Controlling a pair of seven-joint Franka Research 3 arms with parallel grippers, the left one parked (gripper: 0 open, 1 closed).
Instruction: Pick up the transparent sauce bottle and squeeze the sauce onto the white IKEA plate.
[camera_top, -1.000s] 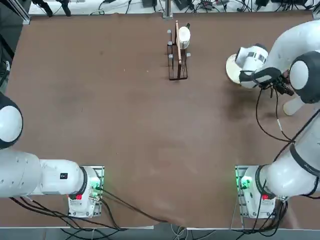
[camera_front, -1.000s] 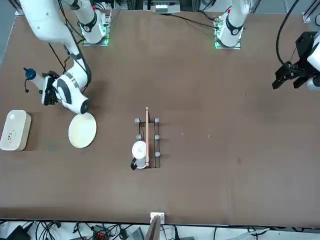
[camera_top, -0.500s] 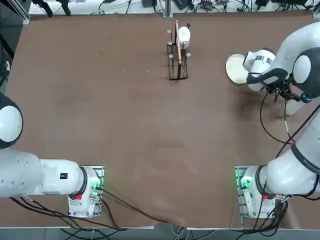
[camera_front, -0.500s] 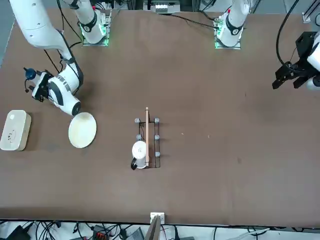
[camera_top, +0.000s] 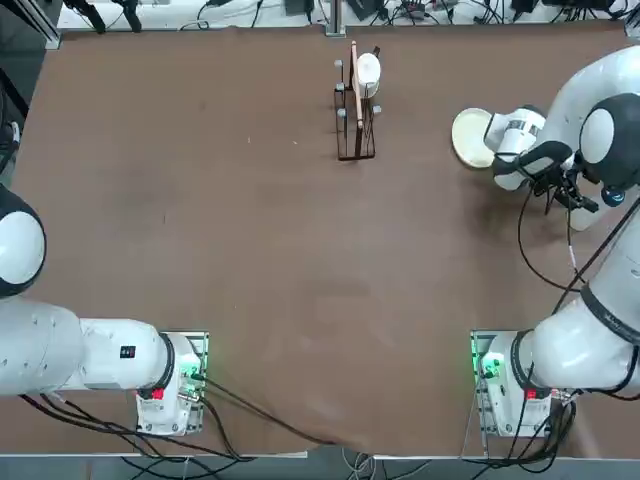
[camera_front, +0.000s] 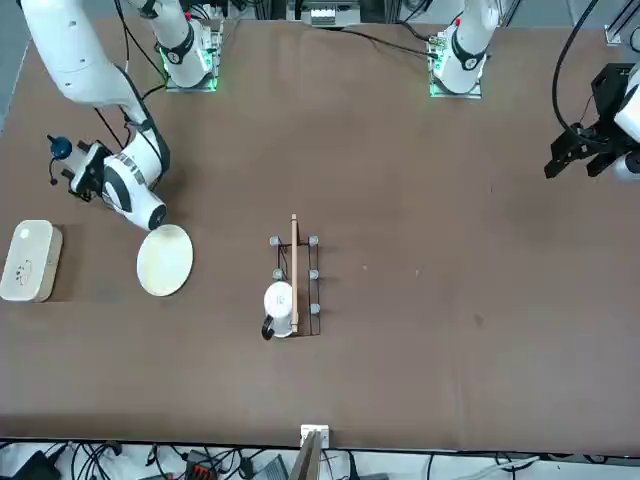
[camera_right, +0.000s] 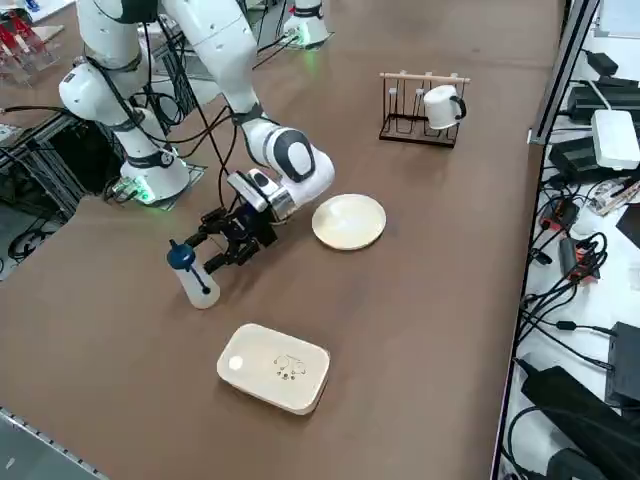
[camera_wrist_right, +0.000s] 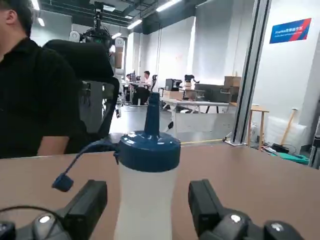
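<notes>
Now our right gripper (camera_right: 222, 244) reaches level, jaws wide and empty, toward the upright transparent sauce bottle (camera_right: 190, 278) straight ahead, ready to clasp the soft body.

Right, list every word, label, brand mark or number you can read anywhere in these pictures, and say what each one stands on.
Blue wall sign in the room, wrist view: white lettering, too small to read.
White rounded rectangular tray: faint printed mark, unreadable.
Cloudy-clear soft plastic sauce bottle with blue nozzle cap, between the open right gripper fingers: no label.
Round cream-white plate: no print.
Nothing else legible.
</notes>
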